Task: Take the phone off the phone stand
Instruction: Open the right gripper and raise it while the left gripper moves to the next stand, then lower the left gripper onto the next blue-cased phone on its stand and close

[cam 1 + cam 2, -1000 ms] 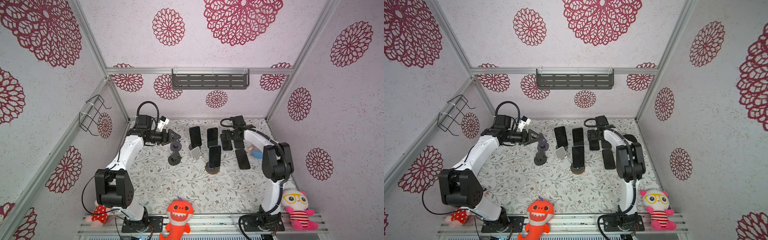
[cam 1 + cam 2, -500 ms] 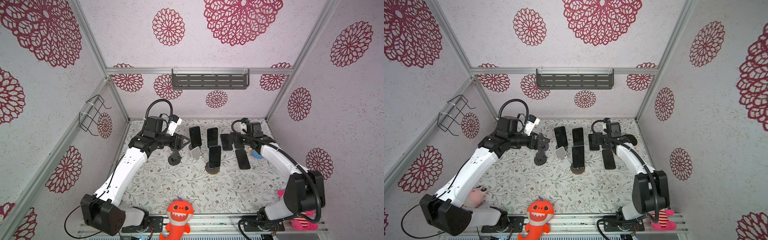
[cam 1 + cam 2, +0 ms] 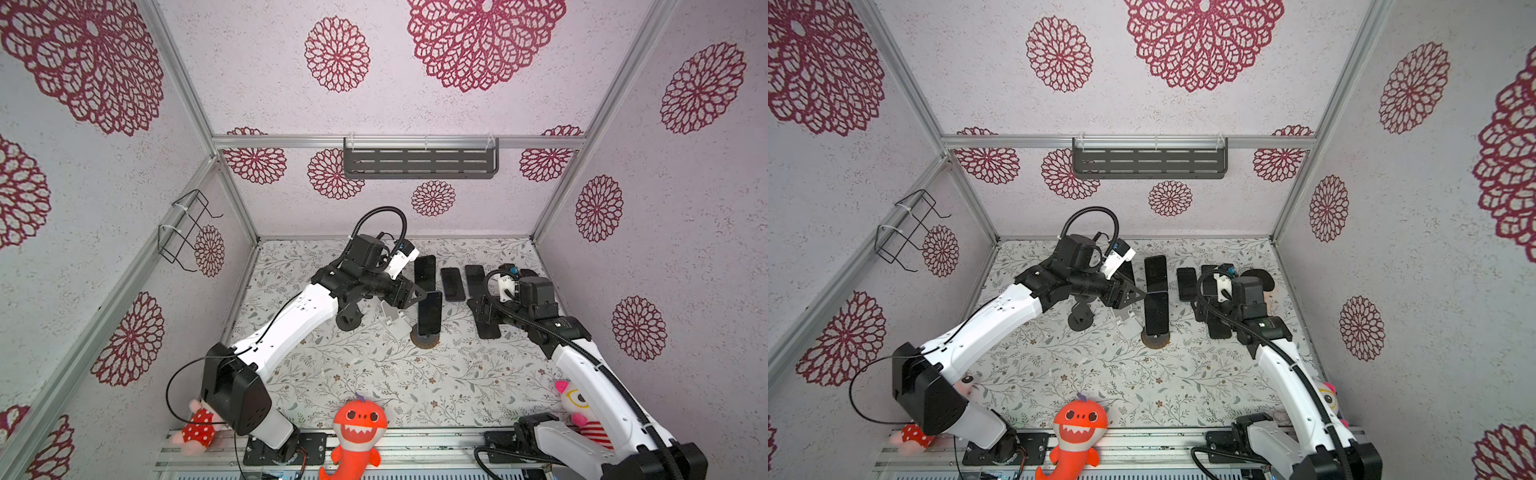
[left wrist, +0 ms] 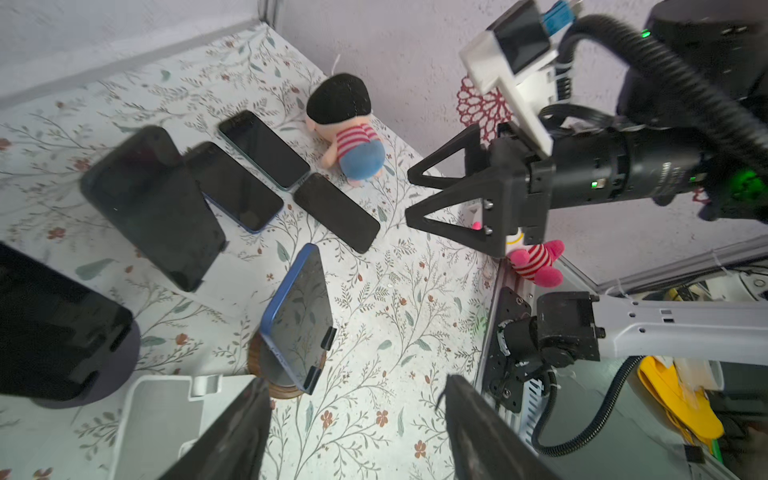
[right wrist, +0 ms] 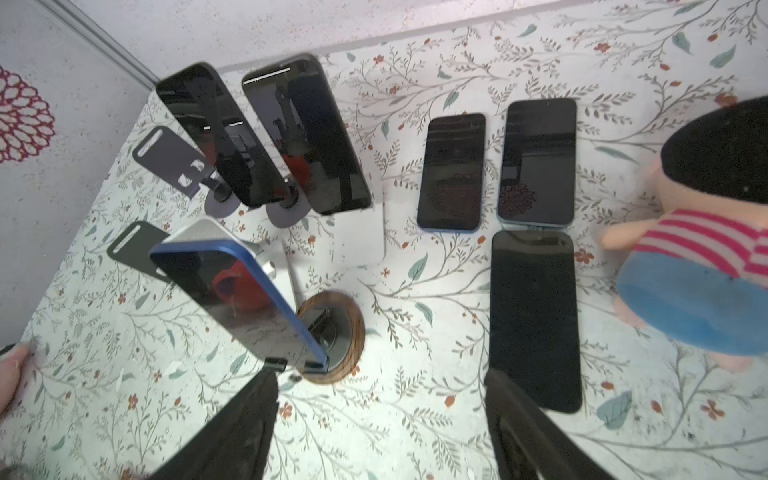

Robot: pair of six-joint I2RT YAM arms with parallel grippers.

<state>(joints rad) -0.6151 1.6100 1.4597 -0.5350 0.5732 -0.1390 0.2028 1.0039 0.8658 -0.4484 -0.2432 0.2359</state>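
Left claw (image 4: pixel 355 382) is spread wide with nothing in it. The blue phone (image 4: pixel 297 320) sits just ahead of it, off-centre toward one finger. It leans back in the wooden-base stand (image 5: pixel 332 336), bottom edge in the two hooks. That looks like the target (two more phones stand further out past the claw, so not certain).

To do it well, I'd centre the gap on the phone's long edges, pinch high, then lift along the lean so the bottom clears the hooks. Pull straight out and the stand probably tips.

The left arm is bent at the elbow and held high, gripper tilted downward. Right claw (image 4: pixel 409 195) is also spread and empty, facing the phone from the far side, well apart. Its arm is bent at the elbow over the flat phones (image 5: pixel 534 320) on the surface (image 5: pixel 415 415).
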